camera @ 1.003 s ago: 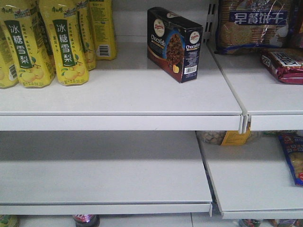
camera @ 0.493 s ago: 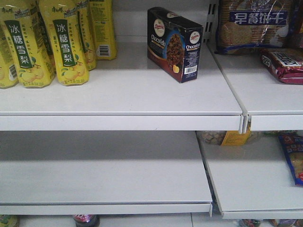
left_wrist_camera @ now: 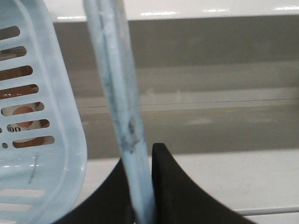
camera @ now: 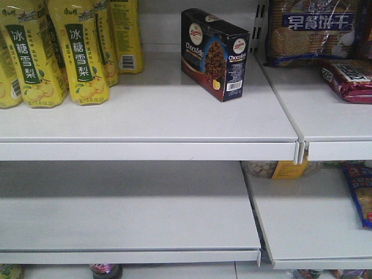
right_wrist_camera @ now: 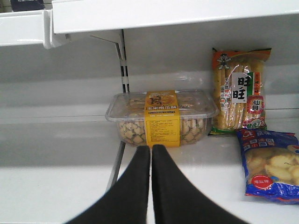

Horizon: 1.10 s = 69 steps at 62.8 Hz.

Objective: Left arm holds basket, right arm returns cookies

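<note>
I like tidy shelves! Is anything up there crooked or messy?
The cookies box stands upright on the top shelf but turned at an angle, one corner pointing forward, not square to the shelf edge like the yellow bottles beside it. Nothing looks spilled or broken.

The cookies stand on the upper shelf, right of the bottles.

Dark navy cookies; light blue slotted basket; yellow bottles.

Bright even light, soft shadows, mild blur
</note>
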### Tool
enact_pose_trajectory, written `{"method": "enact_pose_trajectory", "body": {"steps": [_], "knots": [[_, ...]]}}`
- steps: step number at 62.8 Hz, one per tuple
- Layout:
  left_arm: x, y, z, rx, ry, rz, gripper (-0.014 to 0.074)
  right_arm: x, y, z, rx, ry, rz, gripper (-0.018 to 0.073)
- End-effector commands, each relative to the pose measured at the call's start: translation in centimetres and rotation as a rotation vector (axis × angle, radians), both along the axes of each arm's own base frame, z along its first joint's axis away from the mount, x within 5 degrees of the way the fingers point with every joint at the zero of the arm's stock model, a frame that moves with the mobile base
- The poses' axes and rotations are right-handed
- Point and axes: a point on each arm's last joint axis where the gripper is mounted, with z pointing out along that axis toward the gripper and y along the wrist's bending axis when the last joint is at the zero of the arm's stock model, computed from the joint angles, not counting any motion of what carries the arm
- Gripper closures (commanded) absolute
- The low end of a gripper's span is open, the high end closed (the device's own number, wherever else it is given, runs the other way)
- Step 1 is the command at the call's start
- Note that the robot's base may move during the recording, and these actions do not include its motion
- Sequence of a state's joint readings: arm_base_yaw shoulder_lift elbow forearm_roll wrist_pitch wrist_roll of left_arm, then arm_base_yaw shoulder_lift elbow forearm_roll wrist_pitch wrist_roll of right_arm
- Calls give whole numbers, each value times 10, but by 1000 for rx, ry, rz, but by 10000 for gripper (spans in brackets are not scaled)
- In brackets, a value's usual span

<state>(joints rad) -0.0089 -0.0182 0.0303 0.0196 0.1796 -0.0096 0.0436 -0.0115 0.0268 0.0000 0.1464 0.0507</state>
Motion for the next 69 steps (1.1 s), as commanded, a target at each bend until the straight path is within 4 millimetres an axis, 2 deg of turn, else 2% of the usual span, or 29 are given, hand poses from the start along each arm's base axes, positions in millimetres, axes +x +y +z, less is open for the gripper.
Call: {"method": "enact_pose_trajectory", "body": {"steps": [1, 69], "knots": [[-1, 0, 14, 26, -115, -1, 602, -1, 0, 6, 3, -90, -3, 566], [-1, 0, 14, 26, -115, -1, 602, -1, 0, 6, 3, -90, -3, 566]]}}
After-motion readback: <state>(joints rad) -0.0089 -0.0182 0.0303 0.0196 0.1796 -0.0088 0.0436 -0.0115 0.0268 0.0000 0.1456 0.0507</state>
